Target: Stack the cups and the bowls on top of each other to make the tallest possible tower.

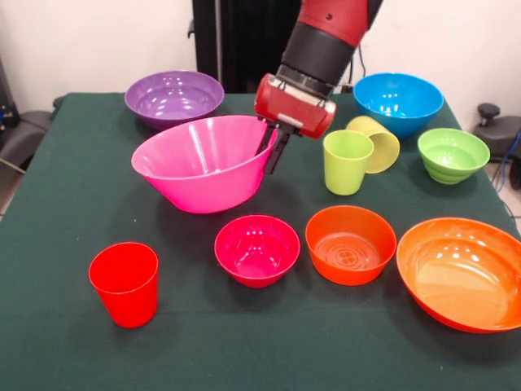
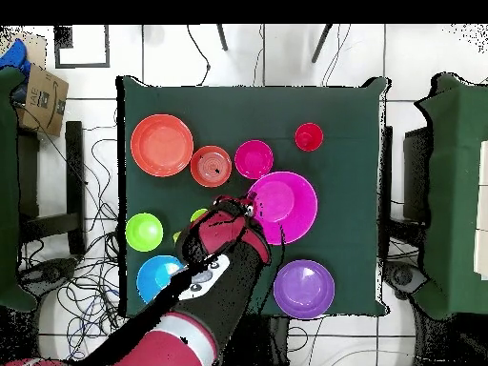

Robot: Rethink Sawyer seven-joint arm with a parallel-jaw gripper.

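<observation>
- Pink bowl [image 1: 202, 161], the large one, sits tilted with one side lifted off the tabletop [image 1: 49, 326]; end effector [image 1: 272, 150] pinches its rim on the side toward the lime green cup [image 1: 346, 161], one finger inside the wall and one outside, which is why the bowl tips
- Rim grip looks chosen because the bowl is too wide to take any other way
- No tower yet: every piece stands alone, nothing nested or stacked
- Purple bowl [image 1: 173, 97] behind the pink one, blue bowl [image 1: 398, 103] at the back near the arm, both upright and open side up
- Pale yellow cup [image 1: 376, 142] lies on its side, touching or just beside the lime green cup, which stands upright
- Ribbed green bowl [image 1: 453, 153] beside them toward the edge
- Front row: red cup [image 1: 124, 283] upright, small magenta bowl [image 1: 256, 248], small orange bowl [image 1: 350, 243], large orange bowl [image 1: 462, 271], all apart from each other
- Judgement: early step, pink bowl likely being carried as a wide base or onto another large bowl
- Risk: one-sided rim pinch lets the bowl swing or slip; its low edge could clip the magenta bowl in front of it
- Overhead view shows the arm covering the cups, pink bowl [image 2: 283, 207] central
</observation>
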